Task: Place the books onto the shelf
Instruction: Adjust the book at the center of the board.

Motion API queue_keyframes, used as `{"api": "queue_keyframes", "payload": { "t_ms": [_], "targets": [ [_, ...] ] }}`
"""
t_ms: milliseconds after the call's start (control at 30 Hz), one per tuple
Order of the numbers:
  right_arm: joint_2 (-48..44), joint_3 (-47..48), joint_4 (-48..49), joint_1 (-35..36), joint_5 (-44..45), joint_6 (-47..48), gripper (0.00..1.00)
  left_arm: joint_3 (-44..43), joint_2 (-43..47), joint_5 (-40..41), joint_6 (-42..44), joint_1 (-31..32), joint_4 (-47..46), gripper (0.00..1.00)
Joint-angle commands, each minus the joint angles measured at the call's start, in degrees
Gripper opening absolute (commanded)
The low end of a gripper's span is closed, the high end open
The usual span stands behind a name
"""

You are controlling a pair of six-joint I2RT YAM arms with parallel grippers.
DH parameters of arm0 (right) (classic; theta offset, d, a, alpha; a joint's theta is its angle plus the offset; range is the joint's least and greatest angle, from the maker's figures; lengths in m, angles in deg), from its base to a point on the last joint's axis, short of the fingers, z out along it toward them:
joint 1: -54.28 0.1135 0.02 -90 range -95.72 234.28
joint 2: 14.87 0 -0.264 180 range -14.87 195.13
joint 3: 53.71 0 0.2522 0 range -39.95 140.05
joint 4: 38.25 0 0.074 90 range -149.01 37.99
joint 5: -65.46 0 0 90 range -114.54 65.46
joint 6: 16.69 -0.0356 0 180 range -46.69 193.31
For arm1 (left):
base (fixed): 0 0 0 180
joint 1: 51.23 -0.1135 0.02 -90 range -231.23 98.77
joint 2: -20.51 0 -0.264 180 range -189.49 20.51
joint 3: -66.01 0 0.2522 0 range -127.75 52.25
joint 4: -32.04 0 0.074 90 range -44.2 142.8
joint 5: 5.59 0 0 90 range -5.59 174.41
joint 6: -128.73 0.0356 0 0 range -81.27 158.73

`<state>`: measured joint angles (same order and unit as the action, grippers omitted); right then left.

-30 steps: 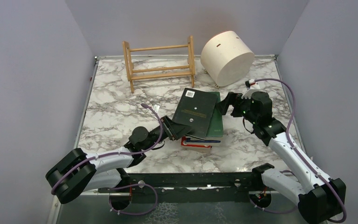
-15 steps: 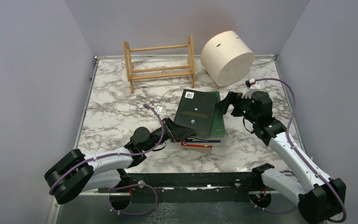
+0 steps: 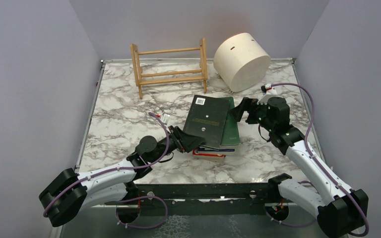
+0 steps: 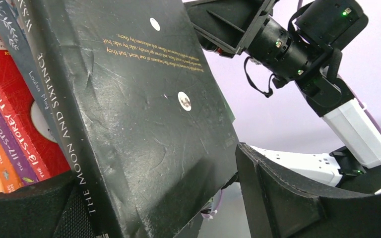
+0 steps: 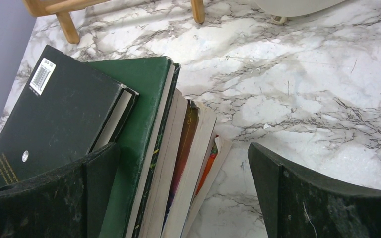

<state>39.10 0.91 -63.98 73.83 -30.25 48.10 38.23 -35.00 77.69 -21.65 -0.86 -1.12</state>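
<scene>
Left jaws straddling the near corner of the black book [image 3: 207, 119], and I can't tell whether they're pinching it. That book's lying askew on top of the books [image 3: 230, 133], stacked mid-bench [image 3: 124, 114], well apart from the shelf [image 3: 171, 73] at the back. Right jaws gaping wide at the stack's right side.

The books [image 3: 217, 144] form a flat stack; the black top book [image 3: 207, 120] lies skewed over a dark green book [image 3: 231, 131]. The light-wood shelf [image 3: 170, 69] stands upright, well behind the stack.
</scene>
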Motion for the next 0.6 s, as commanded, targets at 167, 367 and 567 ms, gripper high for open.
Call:
{"api": "queue_keyframes", "payload": {
  "t_ms": [167,367,567],
  "targets": [
    [-0.8,1.7,0.6,0.3,1.1,0.4,1.00,-1.7,1.5,-0.7,1.3,-1.1,1.2,0.73],
    [-0.6,1.6,0.6,0.3,1.1,0.4,1.00,-1.8,3.4,-1.4,1.0,-1.3,1.1,0.75],
    [-0.8,1.6,0.6,0.3,1.1,0.4,1.00,-1.1,4.7,-1.7,0.5,-1.9,1.4,0.75]
  ]
}}
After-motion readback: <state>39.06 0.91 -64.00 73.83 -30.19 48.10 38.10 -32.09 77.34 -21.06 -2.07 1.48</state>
